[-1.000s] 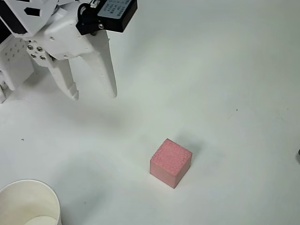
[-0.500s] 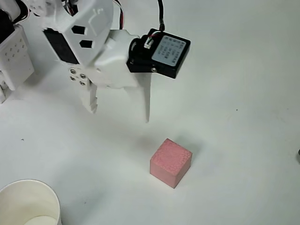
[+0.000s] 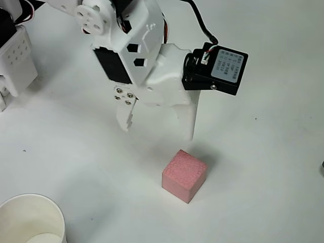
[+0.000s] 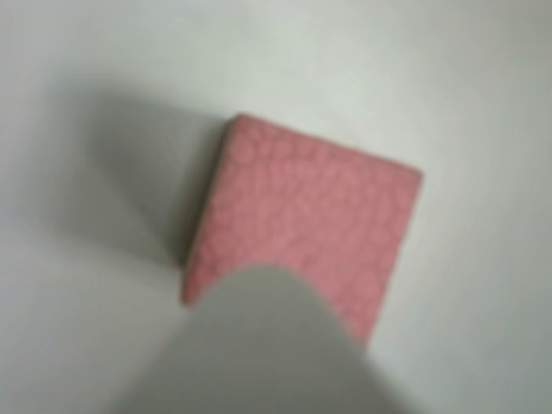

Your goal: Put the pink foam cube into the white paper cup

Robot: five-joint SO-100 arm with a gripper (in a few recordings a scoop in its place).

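Note:
The pink foam cube (image 3: 185, 175) sits on the white table, right of centre in the overhead view. My white gripper (image 3: 158, 130) hovers just above and up-left of it, open, with nothing between its two fingers; the longer finger's tip ends close to the cube's upper edge. In the wrist view the cube (image 4: 319, 207) appears blurred, with one pale finger (image 4: 267, 345) covering its lower part. The white paper cup (image 3: 31, 219) stands at the bottom left corner of the overhead view, upright, partly cut off by the frame.
A white perforated base block (image 3: 15, 61) of the arm stands at the left edge. A black camera module (image 3: 223, 71) juts from the wrist to the right. The table surface is plain white.
The arm has swung from the top left toward the cube, down and to the right. The gripper stays open. Cube and cup have not moved.

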